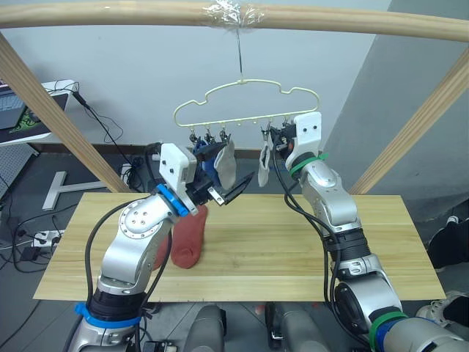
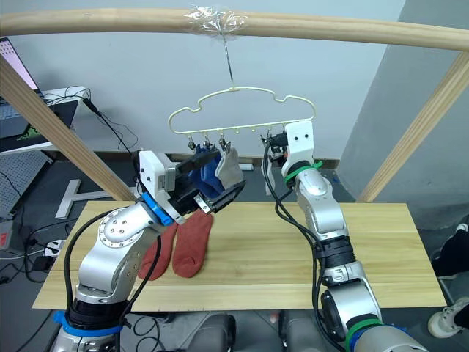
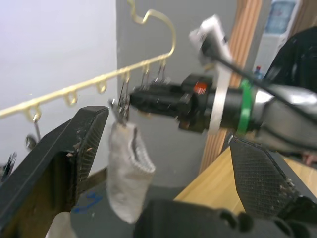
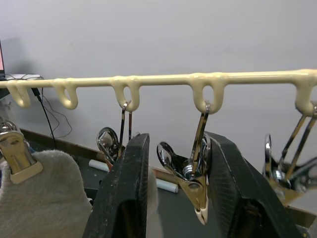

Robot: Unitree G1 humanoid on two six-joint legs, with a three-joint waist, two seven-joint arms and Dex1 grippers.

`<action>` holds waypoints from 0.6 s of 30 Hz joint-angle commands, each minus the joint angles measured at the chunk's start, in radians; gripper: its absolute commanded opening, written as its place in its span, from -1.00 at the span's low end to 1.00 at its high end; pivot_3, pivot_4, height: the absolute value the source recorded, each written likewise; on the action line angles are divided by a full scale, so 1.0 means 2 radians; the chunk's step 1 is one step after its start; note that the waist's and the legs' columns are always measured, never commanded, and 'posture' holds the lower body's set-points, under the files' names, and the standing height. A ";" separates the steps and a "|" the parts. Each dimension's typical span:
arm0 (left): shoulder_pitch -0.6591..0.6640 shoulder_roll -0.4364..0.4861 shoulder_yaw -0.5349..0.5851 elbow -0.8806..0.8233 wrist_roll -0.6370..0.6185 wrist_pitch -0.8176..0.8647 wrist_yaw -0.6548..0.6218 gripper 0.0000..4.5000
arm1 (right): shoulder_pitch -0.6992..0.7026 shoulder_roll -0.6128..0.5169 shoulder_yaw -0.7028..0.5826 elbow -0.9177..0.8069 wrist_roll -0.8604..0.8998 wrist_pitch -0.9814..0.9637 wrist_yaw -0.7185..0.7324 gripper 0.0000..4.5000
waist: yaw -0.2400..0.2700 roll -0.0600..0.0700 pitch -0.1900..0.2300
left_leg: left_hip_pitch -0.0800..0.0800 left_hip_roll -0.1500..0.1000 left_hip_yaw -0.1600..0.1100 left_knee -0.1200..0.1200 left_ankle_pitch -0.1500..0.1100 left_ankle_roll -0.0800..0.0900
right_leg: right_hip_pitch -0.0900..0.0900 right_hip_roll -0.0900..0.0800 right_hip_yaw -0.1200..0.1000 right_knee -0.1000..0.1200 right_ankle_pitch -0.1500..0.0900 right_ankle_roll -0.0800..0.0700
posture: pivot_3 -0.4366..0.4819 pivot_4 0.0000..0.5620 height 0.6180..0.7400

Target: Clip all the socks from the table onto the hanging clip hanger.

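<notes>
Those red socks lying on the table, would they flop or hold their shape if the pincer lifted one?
The rust-red socks lie flat and limp on the table, so they would probably droop. The grey sock already clipped hangs slack, hinting they're light and soft.

Two red socks (image 2: 192,246), perhaps four hung.

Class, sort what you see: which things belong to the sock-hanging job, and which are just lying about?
Job: clip hanger; hung grey socks; blue sock; rust-red socks; table; left gripper; right gripper.
Lying about: laptop; floor cables.
</notes>
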 commanded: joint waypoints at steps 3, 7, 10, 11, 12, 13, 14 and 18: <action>-0.006 -0.006 0.012 -0.030 -0.024 0.016 0.009 1.00 | -0.010 0.003 -0.005 -0.011 0.001 -0.013 0.001 -0.25 | 0.000 0.000 0.000 | 0.000 0.000 0.000 0.000 0.000 0.000 | 0.000 0.000 0.000 0.000 0.000 0.000 | 0.13 -0.22 1.00; -0.008 -0.004 0.014 -0.026 -0.022 0.018 0.014 1.00 | -0.010 0.003 -0.006 -0.011 0.002 -0.012 0.002 -0.25 | 0.000 0.000 0.000 | 0.000 0.000 0.000 0.000 0.000 0.000 | 0.000 0.000 0.000 0.000 0.000 0.000 | 0.13 -0.22 1.00; -0.009 -0.003 0.014 -0.027 -0.023 0.018 0.015 1.00 | -0.011 0.004 -0.006 -0.010 0.003 -0.012 0.002 -0.25 | 0.000 0.000 0.000 | 0.000 0.000 0.000 0.000 0.000 0.000 | 0.000 0.000 0.000 0.000 0.000 0.000 | 0.13 -0.22 1.00; -0.009 -0.003 0.014 -0.027 -0.023 0.018 0.015 1.00 | -0.010 0.004 -0.007 -0.010 0.003 -0.012 0.002 -0.25 | 0.000 0.000 0.000 | 0.000 0.000 0.000 0.000 0.000 0.000 | 0.000 0.000 0.000 0.000 0.000 0.000 | 0.13 -0.22 1.00; -0.009 -0.003 0.014 -0.027 -0.023 0.017 0.015 1.00 | -0.010 0.005 -0.007 -0.009 0.004 -0.012 0.002 -0.25 | 0.000 0.000 0.000 | 0.000 0.000 0.000 0.000 0.000 0.000 | 0.000 0.000 0.000 0.000 0.000 0.000 | 0.13 -0.22 1.00; -0.009 -0.003 0.013 -0.027 -0.022 0.017 0.015 1.00 | -0.010 0.005 -0.008 -0.009 0.005 -0.012 0.002 -0.25 | 0.000 0.000 0.000 | 0.000 0.000 0.000 0.000 0.000 0.000 | 0.000 0.000 0.000 0.000 0.000 0.000 | 0.13 -0.22 1.00; -0.009 -0.003 0.013 -0.027 -0.022 0.016 0.015 1.00 | -0.010 0.005 -0.008 -0.009 0.005 -0.012 0.003 -0.25 | 0.000 0.000 0.000 | 0.000 0.000 0.000 0.000 0.000 0.000 | 0.000 0.000 0.000 0.000 0.000 0.000 | 0.13 -0.22 1.00; -0.009 -0.003 0.013 -0.027 -0.021 0.015 0.015 1.00 | -0.010 0.007 -0.011 -0.009 0.008 -0.011 0.002 -0.65 | 0.000 0.000 0.000 | 0.000 0.000 0.000 0.000 0.000 0.000 | 0.000 0.000 0.000 0.000 0.000 0.000 | 0.13 -0.22 1.00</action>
